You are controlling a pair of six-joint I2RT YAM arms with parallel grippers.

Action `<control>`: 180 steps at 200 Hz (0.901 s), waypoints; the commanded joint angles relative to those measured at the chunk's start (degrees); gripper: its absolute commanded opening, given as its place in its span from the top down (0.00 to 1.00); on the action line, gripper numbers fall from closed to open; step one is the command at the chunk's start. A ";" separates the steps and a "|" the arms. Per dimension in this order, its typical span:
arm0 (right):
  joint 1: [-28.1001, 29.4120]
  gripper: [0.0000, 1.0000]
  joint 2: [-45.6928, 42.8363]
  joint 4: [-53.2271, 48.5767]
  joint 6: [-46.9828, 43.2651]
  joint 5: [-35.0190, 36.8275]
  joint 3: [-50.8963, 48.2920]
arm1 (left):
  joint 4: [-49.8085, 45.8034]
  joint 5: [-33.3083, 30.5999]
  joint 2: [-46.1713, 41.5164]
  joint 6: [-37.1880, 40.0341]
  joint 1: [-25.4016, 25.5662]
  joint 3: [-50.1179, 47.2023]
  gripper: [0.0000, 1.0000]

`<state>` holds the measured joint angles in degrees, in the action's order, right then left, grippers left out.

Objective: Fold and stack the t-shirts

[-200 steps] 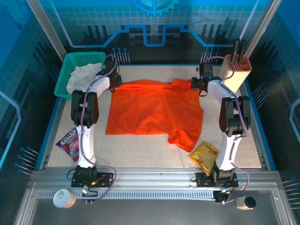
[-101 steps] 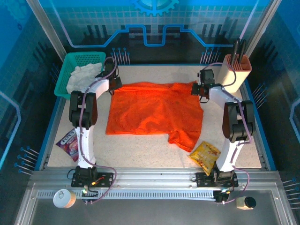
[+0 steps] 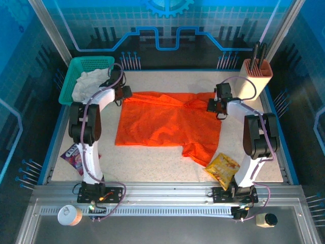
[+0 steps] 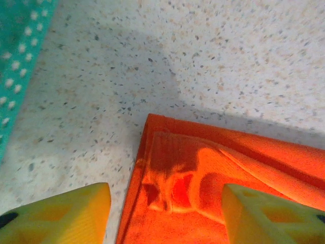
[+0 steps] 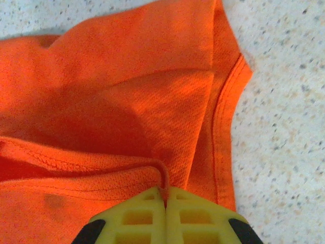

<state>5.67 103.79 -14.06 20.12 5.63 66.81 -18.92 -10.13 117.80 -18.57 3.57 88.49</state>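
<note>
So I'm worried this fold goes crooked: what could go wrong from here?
1. The right gripper is shut on a thin ridge of the orange t-shirt, while the left gripper hangs open over its corner; a one-sided pull would likely skew the cloth.
2. The snack packet lies beside the near sleeve and could get dragged.

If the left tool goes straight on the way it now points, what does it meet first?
Most likely the bunched corner of the orange t-shirt, which lies just ahead of the open left tool; depth is unclear.
</note>
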 commanded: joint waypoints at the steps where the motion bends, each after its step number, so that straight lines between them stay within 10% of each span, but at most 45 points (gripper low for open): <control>1: 0.83 0.89 -2.73 -4.39 1.33 -1.83 -0.85 | 2.38 1.45 -7.93 -0.29 -0.52 -1.84 0.32; 45: 0.97 0.56 -6.38 -9.75 1.08 -3.10 -1.45 | -1.81 4.43 -12.13 1.78 -0.50 -0.53 0.24; 86: 1.75 0.48 -11.06 -13.56 0.32 -2.61 1.51 | -3.39 6.03 -11.75 1.56 0.16 0.27 0.34; 180: 5.86 0.88 17.80 -18.01 3.60 -10.12 31.17 | -4.33 4.06 -26.61 0.12 3.89 -9.48 0.41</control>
<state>9.56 114.98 -27.73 21.91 -1.54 94.17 -21.08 -5.52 98.39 -17.87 7.18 81.73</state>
